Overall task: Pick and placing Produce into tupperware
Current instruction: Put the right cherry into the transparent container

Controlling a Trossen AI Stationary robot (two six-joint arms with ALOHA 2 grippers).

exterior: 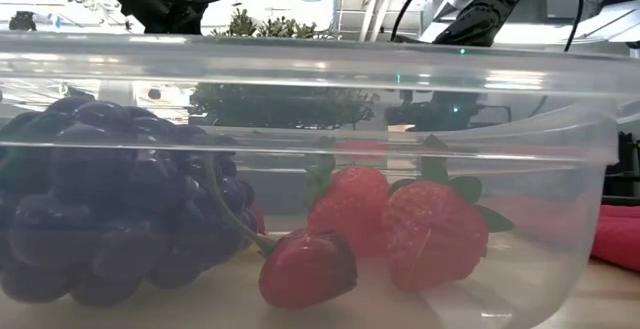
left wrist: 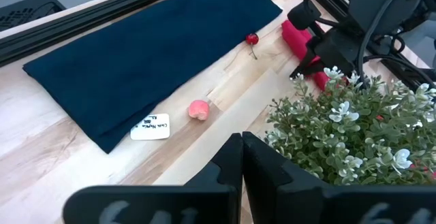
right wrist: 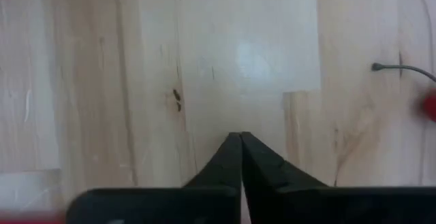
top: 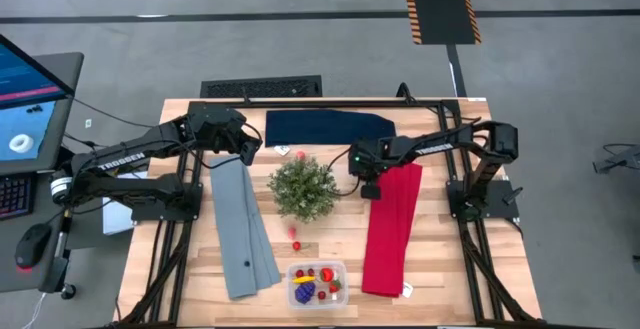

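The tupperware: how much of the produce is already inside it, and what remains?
Done: grapes and strawberries lie in the tupperware. In hand: nothing; right gripper shut empty on bare wood. Left: a cherry, a pink piece, a red piece.

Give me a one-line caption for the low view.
Purple grape cluster, two strawberries and a cherry inside the clear tupperware.

The potted plant (top: 303, 188) blocks the table's (top: 440, 269) middle; bare wood lies open between the grey cloth (top: 242, 229) and red cloth (top: 390, 229).
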